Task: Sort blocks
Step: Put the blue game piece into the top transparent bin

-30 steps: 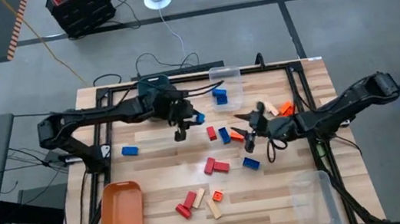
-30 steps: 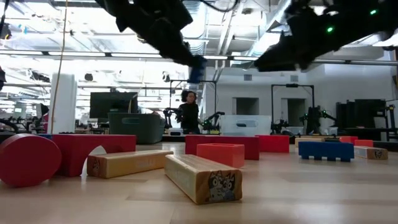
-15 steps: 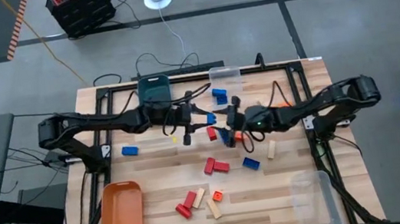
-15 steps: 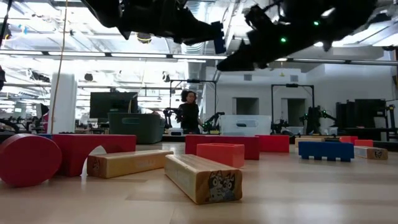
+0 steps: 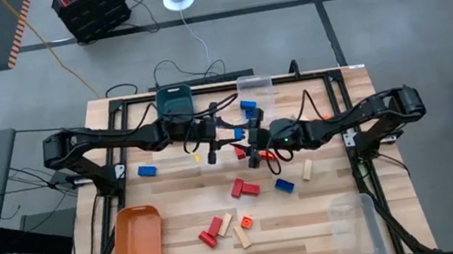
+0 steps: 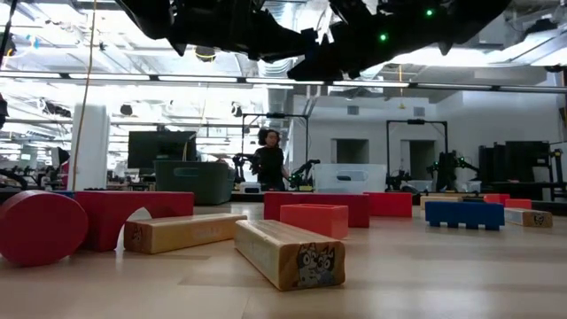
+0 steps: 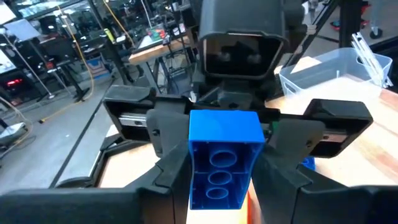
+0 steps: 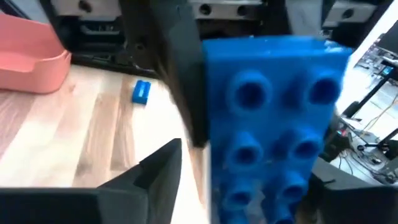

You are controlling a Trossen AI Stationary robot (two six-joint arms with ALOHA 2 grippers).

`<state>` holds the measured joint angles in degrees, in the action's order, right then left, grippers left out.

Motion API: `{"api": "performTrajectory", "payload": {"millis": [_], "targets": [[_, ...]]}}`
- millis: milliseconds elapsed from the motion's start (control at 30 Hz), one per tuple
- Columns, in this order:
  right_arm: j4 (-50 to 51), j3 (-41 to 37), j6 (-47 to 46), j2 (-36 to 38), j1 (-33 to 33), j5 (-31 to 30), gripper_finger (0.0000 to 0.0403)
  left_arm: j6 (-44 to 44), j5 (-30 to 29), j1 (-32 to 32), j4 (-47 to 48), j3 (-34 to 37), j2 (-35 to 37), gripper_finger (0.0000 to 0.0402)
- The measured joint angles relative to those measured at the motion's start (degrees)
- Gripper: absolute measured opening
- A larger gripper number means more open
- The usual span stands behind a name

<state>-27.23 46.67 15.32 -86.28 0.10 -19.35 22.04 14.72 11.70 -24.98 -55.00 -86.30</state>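
Above the middle of the wooden table (image 5: 180, 238) the two arms meet nose to nose. The left gripper (image 7: 224, 180) pinches a blue studded block (image 7: 224, 158) between its fingers, and the right gripper (image 5: 252, 137) faces it with fingers spread to either side of that same block, not yet gripping as far as I can tell.

On the table I count about four red blocks (image 5: 245, 188), some four more blue blocks (image 5: 146, 170), three pale wooden blocks (image 5: 307, 169), and one small orange block (image 5: 245, 222). One orange bin (image 5: 136, 239) sits at the near left corner, one clear bin (image 5: 355, 226) at the near right, and another clear bin (image 5: 256, 84) at the far edge.
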Motion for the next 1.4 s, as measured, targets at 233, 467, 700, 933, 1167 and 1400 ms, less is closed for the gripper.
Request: {"api": "performTrajectory", "payload": {"millis": [233,467,700,933,1167,1400], "targets": [[0.19,0.12,0.78,0.04,-0.03,-0.06,0.013,-0.03,-0.37,0.0,1.0,0.0,0.0,0.0134],[0.86,0.12,1.3,0.07,0.24,-0.22,0.0126,-0.64,-2.9,-0.24,3.03,-0.65,0.39,0.0218],[8.82,0.12,0.65,3.03,-2.32,-4.0,0.0132,2.09,-10.7,-0.43,13.53,-2.22,4.21,0.0272],[17.78,0.27,-6.43,3.35,-16.99,-3.27,0.0135,-2.23,-11.76,-0.84,25.27,-2.0,6.81,0.0263],[37.98,9.82,-12.29,-3.3,-29.39,5.3,0.0137,-7.37,-12.2,-4.33,23.95,6.11,6.6,0.0254],[50.41,19.81,-9.03,-11.54,-31.26,11.91,0.0139,-11.16,-19.53,-8.41,19.79,13.51,9.11,0.0254]]}}
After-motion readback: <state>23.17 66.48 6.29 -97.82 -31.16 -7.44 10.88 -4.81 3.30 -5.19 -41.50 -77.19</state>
